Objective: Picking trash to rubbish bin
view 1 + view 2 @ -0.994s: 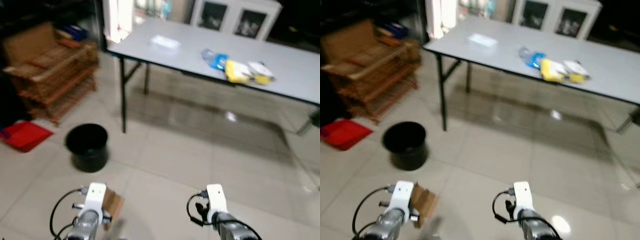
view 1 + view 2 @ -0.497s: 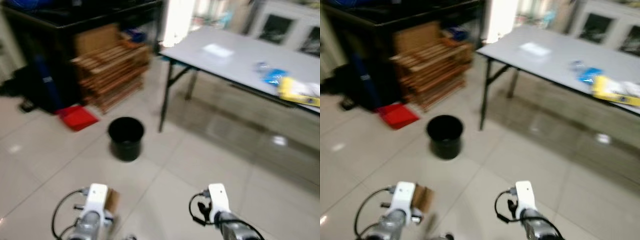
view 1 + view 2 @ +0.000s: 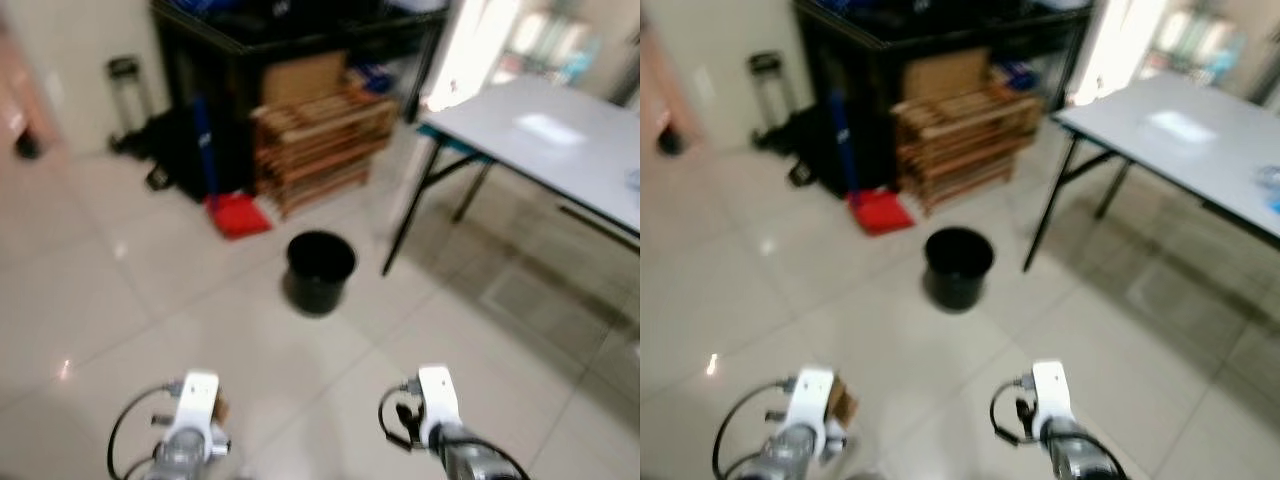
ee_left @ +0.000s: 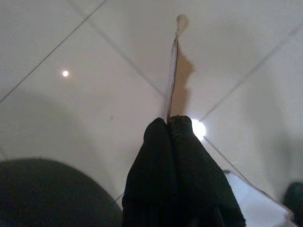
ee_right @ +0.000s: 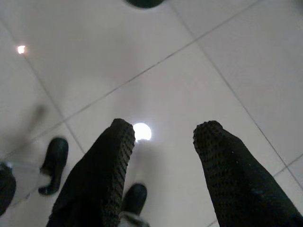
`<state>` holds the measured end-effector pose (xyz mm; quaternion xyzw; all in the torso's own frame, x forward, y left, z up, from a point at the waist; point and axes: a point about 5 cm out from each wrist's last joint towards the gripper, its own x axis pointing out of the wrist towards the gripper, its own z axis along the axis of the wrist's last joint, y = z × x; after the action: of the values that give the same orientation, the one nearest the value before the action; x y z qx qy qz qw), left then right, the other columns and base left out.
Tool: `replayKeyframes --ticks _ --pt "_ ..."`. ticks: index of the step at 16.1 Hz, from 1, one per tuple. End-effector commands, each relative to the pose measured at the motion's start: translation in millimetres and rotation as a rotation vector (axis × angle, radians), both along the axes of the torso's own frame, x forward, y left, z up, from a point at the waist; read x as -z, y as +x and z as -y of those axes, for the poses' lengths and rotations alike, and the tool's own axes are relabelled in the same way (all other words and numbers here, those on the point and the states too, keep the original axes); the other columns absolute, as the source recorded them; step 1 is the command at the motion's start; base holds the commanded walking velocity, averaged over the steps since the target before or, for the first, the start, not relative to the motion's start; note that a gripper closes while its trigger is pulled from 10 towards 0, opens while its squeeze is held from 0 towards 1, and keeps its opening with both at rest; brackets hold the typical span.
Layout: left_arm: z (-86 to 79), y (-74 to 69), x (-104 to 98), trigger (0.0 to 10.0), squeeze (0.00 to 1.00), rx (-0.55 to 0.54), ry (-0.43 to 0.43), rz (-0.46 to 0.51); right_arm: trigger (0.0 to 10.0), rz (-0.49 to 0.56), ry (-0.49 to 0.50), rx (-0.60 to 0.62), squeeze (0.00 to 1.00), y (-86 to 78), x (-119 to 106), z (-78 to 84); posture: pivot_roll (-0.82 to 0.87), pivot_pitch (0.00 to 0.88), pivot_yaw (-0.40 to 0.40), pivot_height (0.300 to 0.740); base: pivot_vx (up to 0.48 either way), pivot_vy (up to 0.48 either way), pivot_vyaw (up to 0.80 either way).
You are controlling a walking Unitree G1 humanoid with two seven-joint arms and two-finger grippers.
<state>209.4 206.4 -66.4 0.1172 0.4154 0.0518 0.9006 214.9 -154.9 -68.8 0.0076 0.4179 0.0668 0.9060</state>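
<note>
While the black rubbish bin [image 3: 320, 272] stands on the tiled floor [image 3: 120, 300] near the grey tabletop [image 3: 560, 150], its inside too dark to tell, the left gripper [image 4: 169, 124] has its jaws pinching a thin cardboard piece [image 4: 173, 75], and the right gripper [image 5: 163, 135] holds its jaws spread.

- Bin [image 3: 320, 272] stands on the floor [image 3: 120, 300], ahead of both arms
- Table [image 3: 560, 150] is right of the bin, one leg just beside it
- Dustpan [image 3: 238, 215] lies left of and behind the bin
- Wooden racks [image 3: 325, 145] stand behind the bin, against a dark cabinet [image 3: 290, 40]
</note>
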Motion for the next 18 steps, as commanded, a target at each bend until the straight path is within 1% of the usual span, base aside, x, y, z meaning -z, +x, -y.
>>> replayKeyframes --ticks 1,2,7,18 --pt "2.3 2.0 -0.9 10.0 0.0 -0.006 0.0 0.013 10.0 0.001 -0.003 0.014 0.0 -0.2 0.0 3.4 0.03 0.024 -0.105 0.74 0.0 0.0 0.72" --pt "2.8 2.8 -1.4 10.0 0.0 -0.011 -0.005 0.019 10.0 0.007 0.008 0.034 0.0 1.0 -0.8 4.1 0.03 0.025 -0.105 0.74 0.0 0.0 0.0" --pt "1.4 3.8 -2.3 10.0 0.0 -0.021 0.002 0.025 10.0 0.015 0.02 0.032 0.0 2.5 -1.8 3.0 0.03 0.026 -0.106 0.74 0.0 0.0 0.0" --pt "-0.7 5.0 -3.5 10.0 0.0 -0.028 0.015 0.033 10.0 0.015 0.034 0.025 0.0 3.1 -2.1 1.4 0.03 0.028 -0.107 0.74 0.375 0.0 0.0"
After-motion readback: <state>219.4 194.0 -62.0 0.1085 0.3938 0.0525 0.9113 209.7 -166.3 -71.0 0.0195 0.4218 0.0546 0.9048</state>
